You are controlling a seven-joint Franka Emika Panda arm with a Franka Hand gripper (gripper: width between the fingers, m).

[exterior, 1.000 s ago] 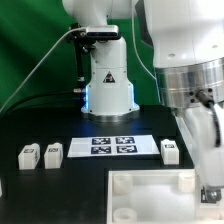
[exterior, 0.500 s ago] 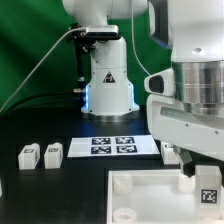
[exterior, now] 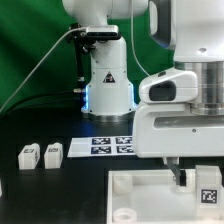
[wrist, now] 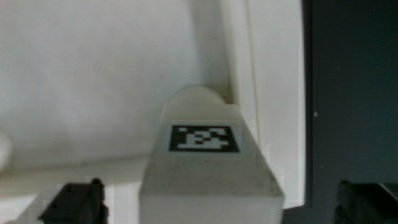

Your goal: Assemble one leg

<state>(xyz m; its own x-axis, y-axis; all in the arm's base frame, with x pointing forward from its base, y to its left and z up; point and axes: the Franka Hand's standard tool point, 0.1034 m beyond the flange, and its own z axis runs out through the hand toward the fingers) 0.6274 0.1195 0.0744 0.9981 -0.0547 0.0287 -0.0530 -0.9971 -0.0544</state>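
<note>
Arm (exterior: 185, 110): fills 3 o'clock, wrist low over tray.
Gripper (exterior: 181, 178): at 4 o'clock, dark fingertip just above tray rim; jaw state unclear.
Tray (exterior: 140, 192): white, at 5 o'clock.
Tagged leg (exterior: 209, 199): at 4 o'clock, on tray.
Marker board (exterior: 105, 147): centre, partly hidden by arm.
Two legs (exterior: 41, 153): at 9 o'clock, side by side on black table (exterior: 40, 185).

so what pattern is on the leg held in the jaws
A black-and-white square marker tag on the small white plastic block-shaped leg, clearest in the wrist view.
</note>
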